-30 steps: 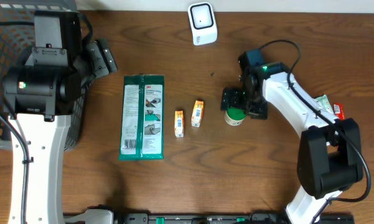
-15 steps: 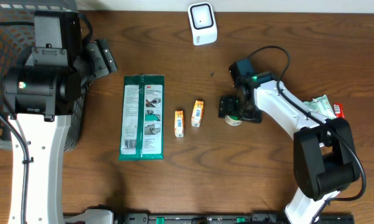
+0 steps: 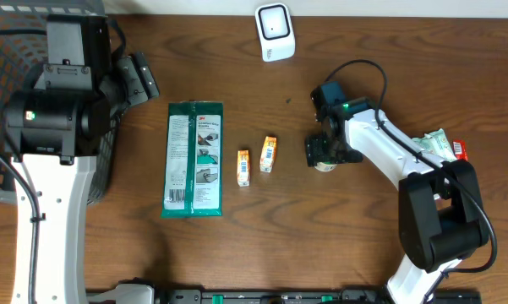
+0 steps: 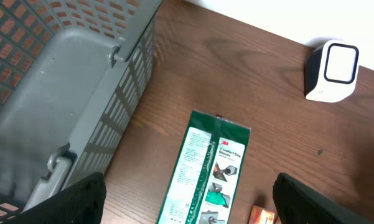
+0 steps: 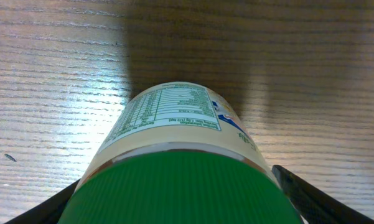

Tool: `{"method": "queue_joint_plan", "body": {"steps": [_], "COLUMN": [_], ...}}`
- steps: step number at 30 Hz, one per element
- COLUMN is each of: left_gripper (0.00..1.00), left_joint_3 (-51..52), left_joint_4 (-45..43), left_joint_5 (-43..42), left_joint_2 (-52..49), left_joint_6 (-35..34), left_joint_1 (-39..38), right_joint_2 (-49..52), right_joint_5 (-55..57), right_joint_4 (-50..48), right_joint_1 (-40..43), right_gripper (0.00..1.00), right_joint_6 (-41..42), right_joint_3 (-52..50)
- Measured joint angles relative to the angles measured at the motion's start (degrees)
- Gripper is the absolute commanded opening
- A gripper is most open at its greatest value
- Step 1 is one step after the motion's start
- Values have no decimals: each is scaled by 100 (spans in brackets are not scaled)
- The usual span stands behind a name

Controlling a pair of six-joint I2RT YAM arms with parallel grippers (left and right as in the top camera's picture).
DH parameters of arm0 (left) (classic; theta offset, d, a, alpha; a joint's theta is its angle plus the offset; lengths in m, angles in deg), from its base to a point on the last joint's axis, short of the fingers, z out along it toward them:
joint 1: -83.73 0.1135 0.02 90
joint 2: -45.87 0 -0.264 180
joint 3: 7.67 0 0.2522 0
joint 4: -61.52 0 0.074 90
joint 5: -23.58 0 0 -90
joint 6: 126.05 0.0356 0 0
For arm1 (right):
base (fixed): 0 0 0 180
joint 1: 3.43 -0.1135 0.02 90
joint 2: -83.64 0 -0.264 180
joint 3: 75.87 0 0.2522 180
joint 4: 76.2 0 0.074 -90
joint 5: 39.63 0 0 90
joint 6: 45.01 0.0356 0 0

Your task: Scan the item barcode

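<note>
A jar with a green ribbed lid (image 5: pixel 174 186) and a cream label stands on the wooden table. In the overhead view only a sliver of the jar (image 3: pixel 325 164) shows beneath my right gripper (image 3: pixel 325 152). My right gripper (image 5: pixel 177 202) is open, with one black finger (image 5: pixel 299 196) close on each side of the lid. I cannot tell whether they touch it. No barcode shows on the jar. The white scanner (image 3: pixel 275 32) stands at the table's far edge. My left gripper (image 4: pixel 187 208) is open and empty, high over the table's left part.
A flat green 3M pack (image 3: pixel 194 159) lies left of centre, with two small orange boxes (image 3: pixel 243 167) beside it. A grey mesh basket (image 3: pixel 0 51) fills the far left. More packets (image 3: pixel 444 145) lie behind my right arm at the right edge.
My right gripper has shifted slightly left and come down over the jar, and its fingers have narrowed around the lid. The left arm has not moved.
</note>
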Motion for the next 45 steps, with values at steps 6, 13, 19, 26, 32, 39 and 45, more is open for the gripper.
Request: {"method": "queue_joint_plan", "body": {"steps": [6, 13, 19, 26, 32, 39, 45], "left_gripper": [86, 86, 86, 86, 86, 86, 86], "left_joint_3": [0, 0, 0, 0, 0, 0, 0], "left_joint_4": [0, 0, 0, 0, 0, 0, 0], "left_joint_5": [0, 0, 0, 0, 0, 0, 0], "left_joint_2": [0, 0, 0, 0, 0, 0, 0], "left_joint_6": [0, 0, 0, 0, 0, 0, 0], "left_joint_1": [0, 0, 0, 0, 0, 0, 0], "right_joint_2": [0, 0, -37, -39, -39, -39, -39], "right_joint_5": [48, 61, 31, 4, -17, -17, -17], "right_joint_4": [168, 1064, 1147, 1176, 1191, 1161, 1049], "right_joint_1": [0, 0, 0, 0, 0, 0, 0], "right_gripper": [97, 99, 99, 87, 82, 82, 81], "right_joint_6": [-151, -317, -334, -365, -369, -306, -264], "right_joint_3": [50, 1058, 1320, 1318, 1318, 1283, 1097]}}
